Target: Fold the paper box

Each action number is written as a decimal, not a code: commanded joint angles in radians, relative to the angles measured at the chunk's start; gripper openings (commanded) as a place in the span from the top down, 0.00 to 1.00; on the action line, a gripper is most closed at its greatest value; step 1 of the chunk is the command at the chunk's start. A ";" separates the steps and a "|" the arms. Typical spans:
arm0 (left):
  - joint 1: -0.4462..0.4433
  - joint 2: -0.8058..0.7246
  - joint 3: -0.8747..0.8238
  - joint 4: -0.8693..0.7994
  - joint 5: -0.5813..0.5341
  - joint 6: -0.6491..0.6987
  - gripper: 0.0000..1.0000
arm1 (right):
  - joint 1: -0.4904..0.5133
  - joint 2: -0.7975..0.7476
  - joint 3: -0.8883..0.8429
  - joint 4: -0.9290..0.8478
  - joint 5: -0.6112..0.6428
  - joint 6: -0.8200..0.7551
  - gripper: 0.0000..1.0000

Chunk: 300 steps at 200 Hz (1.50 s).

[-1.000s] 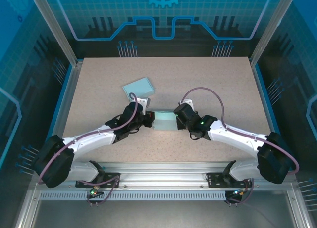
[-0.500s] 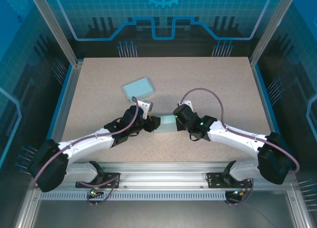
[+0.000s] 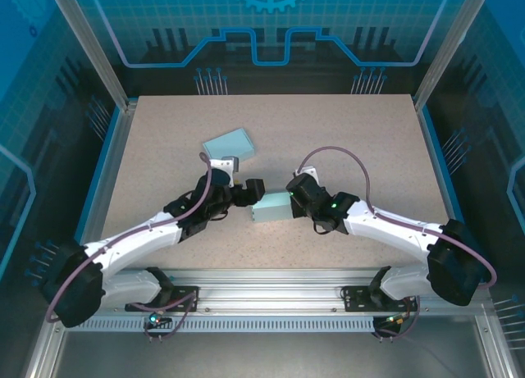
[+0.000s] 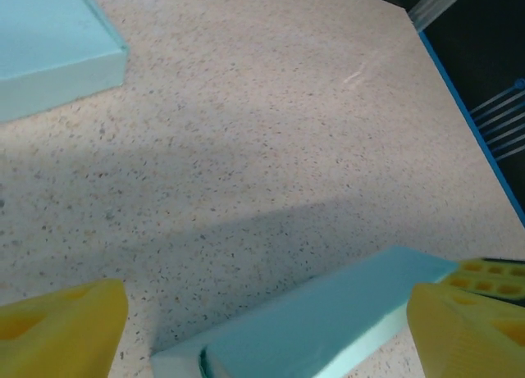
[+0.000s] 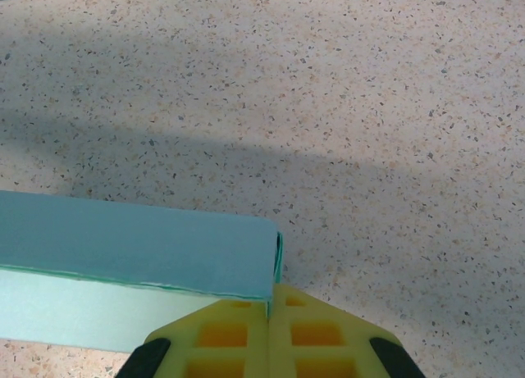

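**Top external view: paper box pinched at one end, free at the other**

Shows the paper box [image 3: 272, 207] lying on the speckled table [image 3: 353, 132], near the second box [image 3: 228, 145], toward the near right of it and apart from it. Shows a long, pale green shape, turned slightly out of line with that second box. Places the right claw [image 3: 291, 199] at the end of the paper box farthest from the second box, touching it. Places the left claw [image 3: 248, 193] between the two boxes, at the paper box's other end, just beside it.

From the left wrist: catches yellow fingers [image 4: 61, 329] spread wide, one at each bottom corner, gripping nothing. Frames the paper box low between them, with the second box off at upper left and bare table between.

From the right wrist: finds that claw's yellow fingers pressed tightly together, the corner of the paper box meeting their tips and its thin edge running into the seam between them. Reveals a darker green upper layer folded over a paler layer beneath. Cannot tell how deep the paper sits in that grip.
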<state>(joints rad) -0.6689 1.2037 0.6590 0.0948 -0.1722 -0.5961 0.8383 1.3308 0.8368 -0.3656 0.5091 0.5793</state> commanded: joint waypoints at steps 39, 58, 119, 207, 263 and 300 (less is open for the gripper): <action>0.004 0.122 -0.107 0.162 0.002 -0.133 0.28 | 0.034 -0.016 -0.044 -0.054 -0.023 0.011 1.00; -0.002 0.145 -0.154 0.218 -0.001 -0.155 0.34 | 0.035 -0.031 -0.061 -0.043 -0.023 0.017 0.99; -0.064 0.238 -0.300 0.485 -0.112 -0.189 0.47 | 0.038 -0.089 -0.097 -0.007 -0.053 0.052 0.70; -0.078 0.283 -0.307 0.542 -0.145 -0.171 0.47 | -0.002 -0.246 -0.057 -0.040 -0.121 0.139 0.18; -0.080 0.287 -0.309 0.555 -0.137 -0.180 0.47 | -0.193 -0.166 -0.068 0.077 -0.316 0.157 0.25; -0.080 0.301 -0.304 0.559 -0.131 -0.187 0.47 | -0.205 -0.100 -0.097 0.127 -0.365 0.165 0.38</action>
<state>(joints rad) -0.7418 1.4540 0.3939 0.7876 -0.2920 -0.7918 0.6403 1.2030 0.7597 -0.3046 0.2176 0.7319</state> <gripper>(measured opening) 0.527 0.655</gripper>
